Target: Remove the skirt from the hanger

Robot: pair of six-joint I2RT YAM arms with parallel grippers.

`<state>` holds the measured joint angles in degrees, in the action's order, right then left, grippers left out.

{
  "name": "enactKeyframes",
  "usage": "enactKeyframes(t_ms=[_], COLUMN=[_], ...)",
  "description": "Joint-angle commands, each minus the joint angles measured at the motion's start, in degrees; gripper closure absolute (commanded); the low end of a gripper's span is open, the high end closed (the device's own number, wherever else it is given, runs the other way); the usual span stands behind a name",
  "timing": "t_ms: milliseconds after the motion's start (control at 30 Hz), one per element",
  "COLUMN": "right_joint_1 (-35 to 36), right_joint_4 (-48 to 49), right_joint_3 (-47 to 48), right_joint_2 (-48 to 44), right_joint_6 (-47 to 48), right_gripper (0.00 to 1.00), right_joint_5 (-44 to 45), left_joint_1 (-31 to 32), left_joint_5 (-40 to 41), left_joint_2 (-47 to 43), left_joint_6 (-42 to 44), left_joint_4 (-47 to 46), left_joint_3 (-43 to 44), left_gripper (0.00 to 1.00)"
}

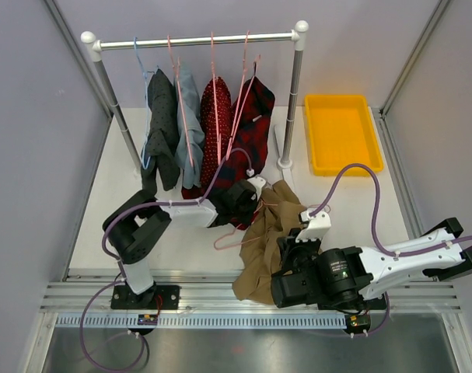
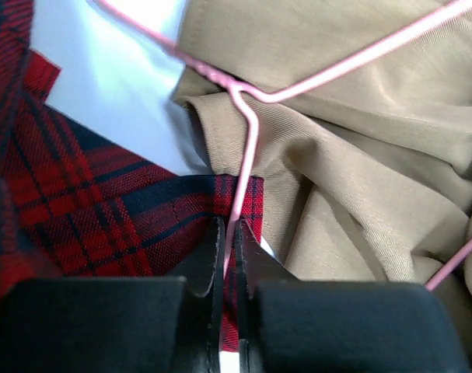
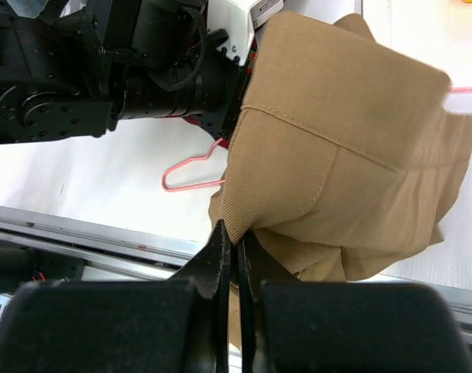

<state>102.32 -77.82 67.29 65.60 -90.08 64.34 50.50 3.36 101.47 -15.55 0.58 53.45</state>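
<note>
White table carried the tan skirt between both arms. The left gripper was clenched on the pink hanger. The right gripper pinched the skirt's edge, rightward of the hanger.

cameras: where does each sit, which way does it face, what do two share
Top external: above and behind the bases, looking down on the clothes rail, left arm and right arm.
Left wrist: on the left arm, facing past its left gripper, shut on the pink hanger.
Right wrist: on the right arm, facing its right gripper, shut on the tan skirt; left arm beyond.
Shared: both wrist views show tan skirt and pink hanger.
</note>
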Motion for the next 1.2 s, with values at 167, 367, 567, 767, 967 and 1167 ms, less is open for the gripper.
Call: enactKeyframes(t_ms=[167,367,567,767,967,1167], right_joint_1=[0.1,0.1,-0.3,-4.6,-11.4,-14.7], right_joint_4=[-15.1,-15.0,-15.0,-14.1,0.9,10.7], right_joint_3=[2.3,1.4,0.1,-2.6,-8.4,-10.8], right_joint_2=[-2.0,-4.3,-5.8,-10.1,-14.0,-11.2], right_joint_6=[-1.3,-2.2,-1.9,-1.7,14.9,24.0], right_gripper=[1.00,1.00,1.00,1.00,1.00,1.00], right_joint_5=[2.1,2.9,3.4,4.7,0.8,-3.6], left_joint_1=[1.5,10.4,17.0,23.7,28.7,29.6], left_joint_5=[-0.2,13.0,22.4,27.4,25.4,14.5], left_joint_2=[-2.2,-16.0,-23.9,-30.3,-32.0,-25.7], left_joint_6=[-3.5,-3.7,-6.2,-9.8,-8.4,-10.7], left_joint_4=[3.7,23.4,35.2,40.5,40.8,43.7], left_joint_3=[1.5,10.0,18.6,23.4,23.5,16.7], left_gripper=[1.00,1.00,1.00,1.00,1.00,1.00])
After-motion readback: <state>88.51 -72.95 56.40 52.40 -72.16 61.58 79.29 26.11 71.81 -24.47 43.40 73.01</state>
